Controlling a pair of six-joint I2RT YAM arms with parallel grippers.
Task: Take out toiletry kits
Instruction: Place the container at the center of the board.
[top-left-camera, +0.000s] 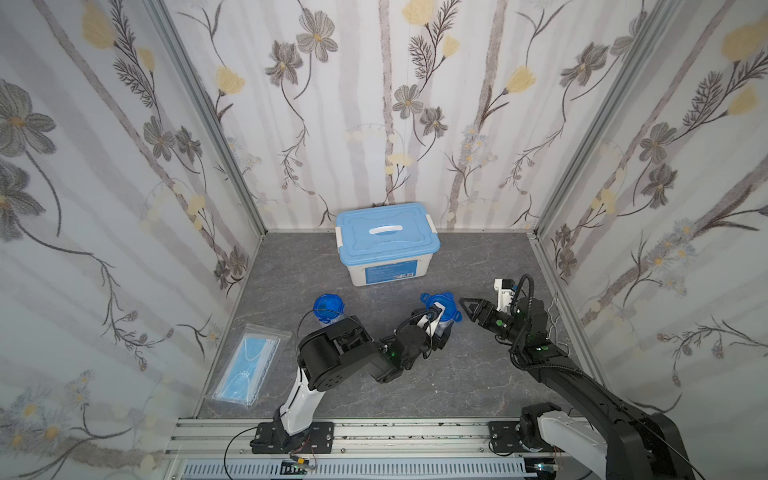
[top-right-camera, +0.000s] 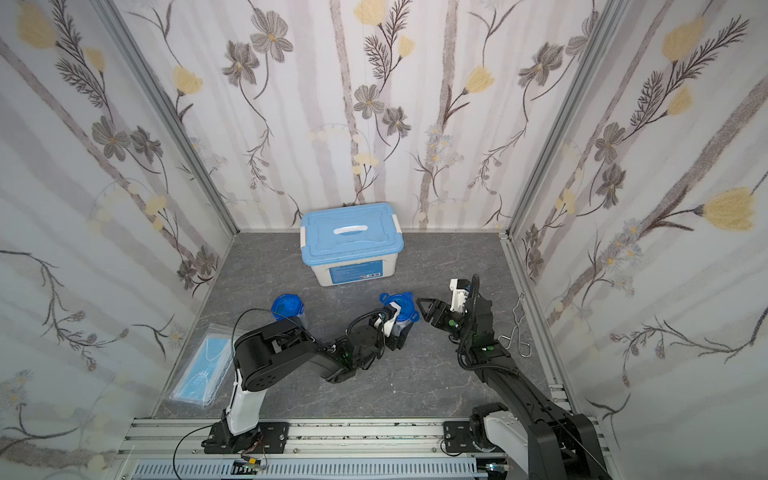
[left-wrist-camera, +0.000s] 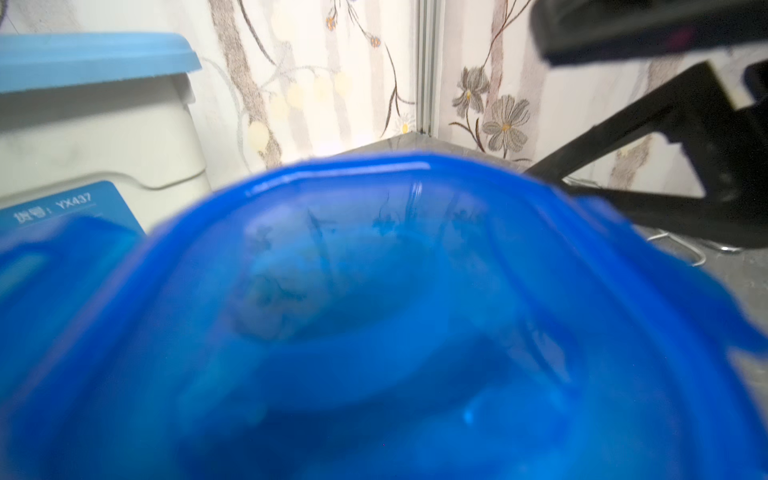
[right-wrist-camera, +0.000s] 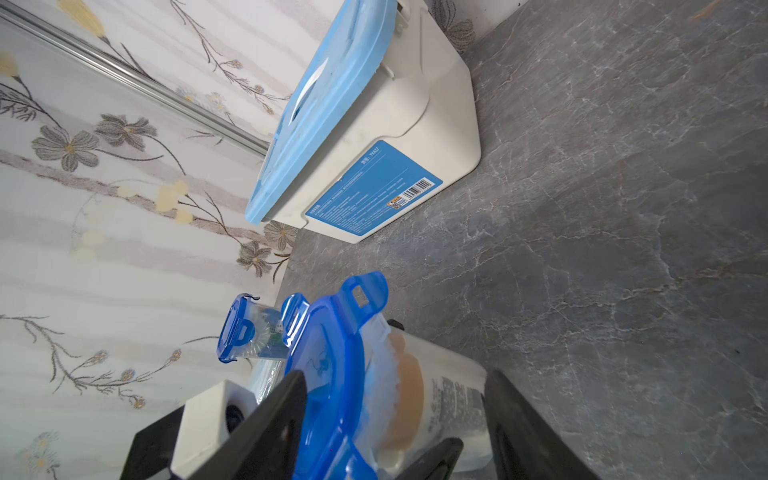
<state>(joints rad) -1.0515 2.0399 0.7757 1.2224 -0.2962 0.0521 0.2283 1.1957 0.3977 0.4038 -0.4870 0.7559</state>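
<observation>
- Central cup (top-left-camera: 443, 322) stands out on tabletop (top-left-camera: 415, 386) in front of white box (top-left-camera: 388, 270) (box lid shut); blue lid (right-wrist-camera: 332, 374) on.
- Left gripper (top-left-camera: 438, 331) at cup's body, likely steadying it so lid can be worked. Cannot tell whether it clamps or only brackets: left wrist view is all blurred blue.
- Right gripper (top-left-camera: 468, 309) just beside lid's tab, fingers (right-wrist-camera: 282, 419) spread, holding nothing. Probably lined up to pry lid.
- Second cup (top-left-camera: 328, 308) lidded, beyond left arm, near mask bag (top-left-camera: 247, 370), untouched.
</observation>
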